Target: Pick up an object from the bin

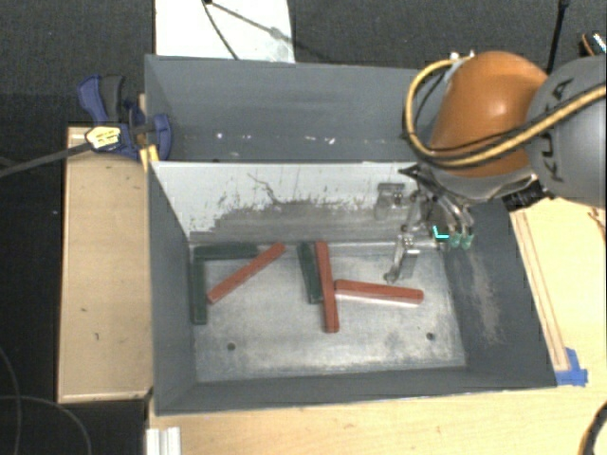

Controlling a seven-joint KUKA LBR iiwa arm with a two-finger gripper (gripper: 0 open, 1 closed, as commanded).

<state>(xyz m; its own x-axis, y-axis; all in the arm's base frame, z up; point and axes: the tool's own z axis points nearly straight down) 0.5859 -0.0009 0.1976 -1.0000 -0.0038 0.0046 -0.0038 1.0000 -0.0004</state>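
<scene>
Where the arm enters: right edge of frame, upper part. The grey arm has a round orange cover at the wrist, w/ yellow & grey cables looped round it.
Bin: grey metal bin w/ sloped walls and a scuffed flat floor, filling the ctr of the frame.
Gripper: the gripper hangs down from under the orange cover, over the floor right of ctr. Its tip sits just above the horiz. red bar, near that bar's middle.
Tool state: can't tell whether open or closed.
Nearest thing: horiz. red bar, a slim red-brown stick lying flat, right of ctr, just below the gripper tip.
Next to it: vert. red bar, same kind, running top to btm. The horiz. bar's left end meets it, making a sideways T.
Beside that: vert. green bar, dark, shorter, lying along the vert. red bar's left side.
Left of ctr: diag. red bar, slanting from lower left to upper right.
Far left of floor: top green bar and left green bar, meeting in a corner. The diag. red bar lies inside that corner.
</scene>
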